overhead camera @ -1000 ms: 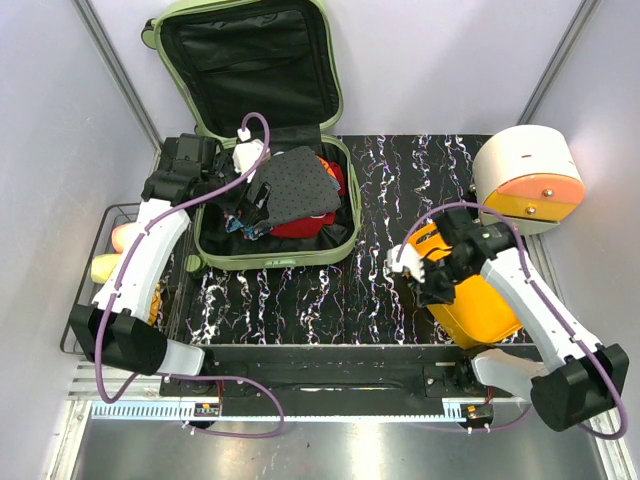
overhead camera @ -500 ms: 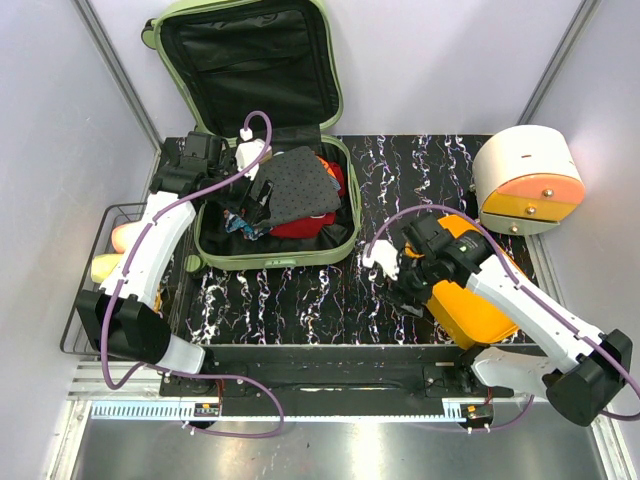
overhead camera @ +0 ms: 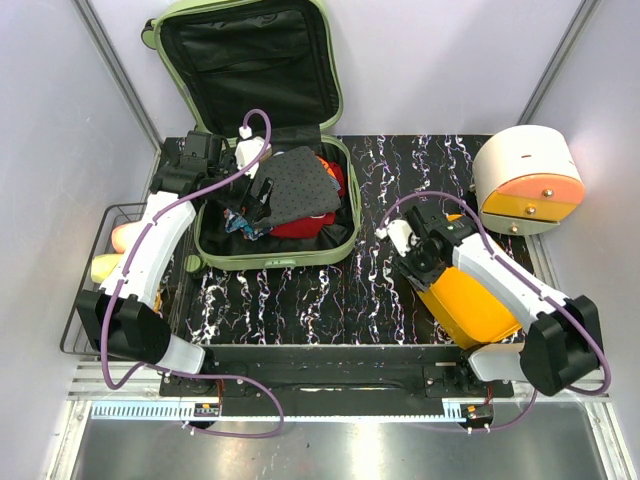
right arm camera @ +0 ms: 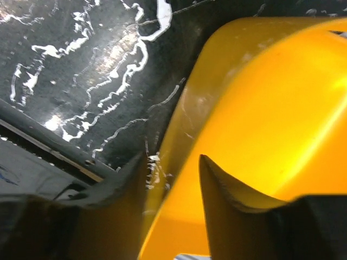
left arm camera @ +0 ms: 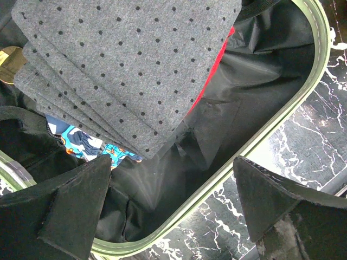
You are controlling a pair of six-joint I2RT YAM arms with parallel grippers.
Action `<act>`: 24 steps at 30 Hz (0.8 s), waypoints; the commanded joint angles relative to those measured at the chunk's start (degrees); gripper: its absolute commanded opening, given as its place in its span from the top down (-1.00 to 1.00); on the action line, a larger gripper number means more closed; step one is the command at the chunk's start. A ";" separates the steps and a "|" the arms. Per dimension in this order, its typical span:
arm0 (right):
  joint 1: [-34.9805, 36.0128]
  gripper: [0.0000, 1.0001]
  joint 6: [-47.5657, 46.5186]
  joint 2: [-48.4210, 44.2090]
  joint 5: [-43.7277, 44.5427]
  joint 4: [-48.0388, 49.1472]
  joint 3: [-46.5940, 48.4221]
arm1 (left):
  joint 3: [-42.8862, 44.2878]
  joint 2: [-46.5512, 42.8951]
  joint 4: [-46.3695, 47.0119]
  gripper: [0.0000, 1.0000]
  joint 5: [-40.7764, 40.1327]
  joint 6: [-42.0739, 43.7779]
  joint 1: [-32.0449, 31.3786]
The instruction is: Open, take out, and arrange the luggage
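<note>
The luggage sits at the far left of the table. It is already open: the lid leans up against the far wall, and the lower shell lies flat so that its contents can be reached from above. A round white cabinet with an orange drawer stands well apart at the far right. A yellow-orange tray lies at the near right, probably as the place for the unpacked things.

A folded grey dotted cloth lies on top of the pile inside the shell. Something red is under its right edge, and a blue patterned piece shows at its near left.

The left gripper hangs over the near part of the shell with its jaws spread as wide as they go. It holds nothing and touches nothing, and looks ready to come down on the cloth.

The right gripper is at the tray's near left edge. Its jaws are partway apart, one finger outside the rim and one over the inside. No firm pinch on the rim is visible, and the gripper carries nothing.
</note>
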 commanded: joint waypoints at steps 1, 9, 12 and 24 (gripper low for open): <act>-0.13 0.19 -3.78 1.11 -8.40 1.46 0.18 | 2.13 -1.99 2.30 -0.98 -1.87 -0.63 0.01; 4.16 1.00 -16.35 -5.29 -20.82 -5.58 -2.27 | 3.80 -0.76 1.59 -0.98 0.06 -2.39 1.15; 10.49 1.00 -18.20 -9.17 -21.53 -4.27 -3.68 | 3.89 -0.14 1.59 -0.98 -0.02 -2.21 1.24; 29.21 0.99 -5.73 8.48 -20.92 8.29 6.42 | 2.93 2.49 0.63 -0.98 -0.29 3.93 1.24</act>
